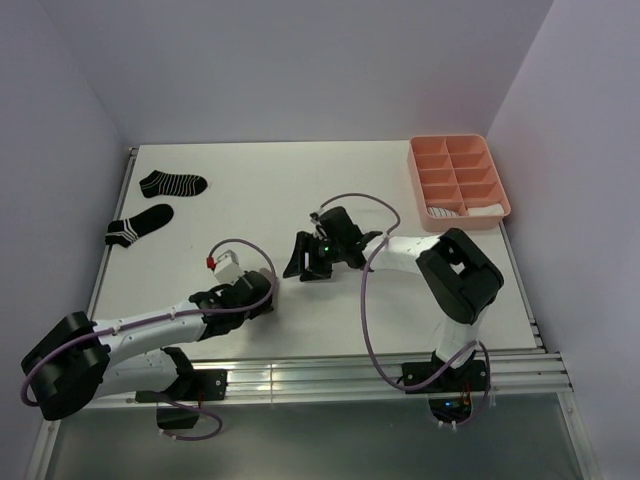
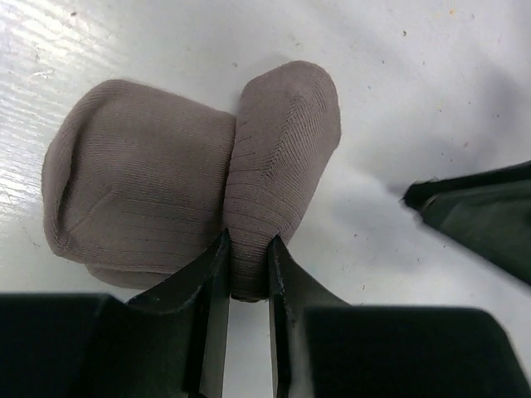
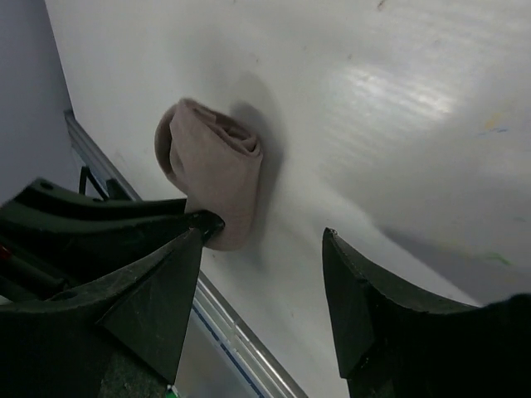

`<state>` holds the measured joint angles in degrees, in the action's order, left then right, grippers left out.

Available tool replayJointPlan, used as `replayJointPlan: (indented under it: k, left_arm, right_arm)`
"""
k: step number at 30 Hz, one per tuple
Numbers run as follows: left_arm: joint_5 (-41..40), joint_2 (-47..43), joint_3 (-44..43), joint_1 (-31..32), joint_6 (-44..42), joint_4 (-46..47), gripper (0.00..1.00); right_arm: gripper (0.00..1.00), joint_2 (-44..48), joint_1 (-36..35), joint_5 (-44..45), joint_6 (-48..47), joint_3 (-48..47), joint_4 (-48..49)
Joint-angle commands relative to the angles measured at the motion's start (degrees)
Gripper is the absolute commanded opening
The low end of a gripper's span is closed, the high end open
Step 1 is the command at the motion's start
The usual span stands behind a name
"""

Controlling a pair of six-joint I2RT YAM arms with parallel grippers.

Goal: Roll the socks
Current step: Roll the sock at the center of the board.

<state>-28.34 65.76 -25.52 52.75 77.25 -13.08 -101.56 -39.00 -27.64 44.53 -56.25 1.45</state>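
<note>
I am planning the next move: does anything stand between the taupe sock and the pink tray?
Yes. The open right gripper and its wrist sit across the straight path from the sock, pinched by the left gripper, to the tray. Nothing else visible blocks it.

Ribbed knit cloth (matt) on the taupe sock (image 2: 141, 191); white table (image 2: 415, 83) smooth, faintly glossy

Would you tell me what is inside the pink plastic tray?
The pink divided plastic tray holds a plain white sock and a white thin-striped sock in its nearest row; anything beneath them is covered.
</note>
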Motion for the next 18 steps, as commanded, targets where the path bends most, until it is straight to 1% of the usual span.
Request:
replayJointPlan:
  k: [1, 3, 6, 11, 14, 18]
  left_arm:
    - [4.9, -0.5, 1.9, -2.2, 4.2, -2.2, 0.01]
    - [6.7, -0.8, 3.1, -3.6, 4.7, -1.7, 0.01]
    - [7.9, -1.2, 3.9, -4.8, 5.4, -1.5, 0.01]
    - [8.6, -2.3, 4.7, -5.2, 6.6, -2.7, 0.02]
    - [9.2, -3.3, 5.2, -5.3, 7.6, -2.9, 0.02]
    - [10.1, -4.0, 6.0, -5.6, 8.0, -2.5, 0.02]
  right_arm:
    - [0.67, -2.2, -3.3, -4.4, 1.5, 1.9, 11.5]
    - [0.67, -3.7, -4.8, -5.1, 3.3, 2.6, 14.9]
    - [0.67, -7.3, -5.1, -6.5, 6.1, 3.4, 19.4]
    - [0.67, -11.4, -5.4, -7.0, 8.1, 2.2, 20.6]
    - [0.67, -13.7, -5.6, -8.5, 10.2, 2.5, 24.3]
    - [0.67, -16.6, -5.6, -8.9, 10.6, 1.6, 24.5]
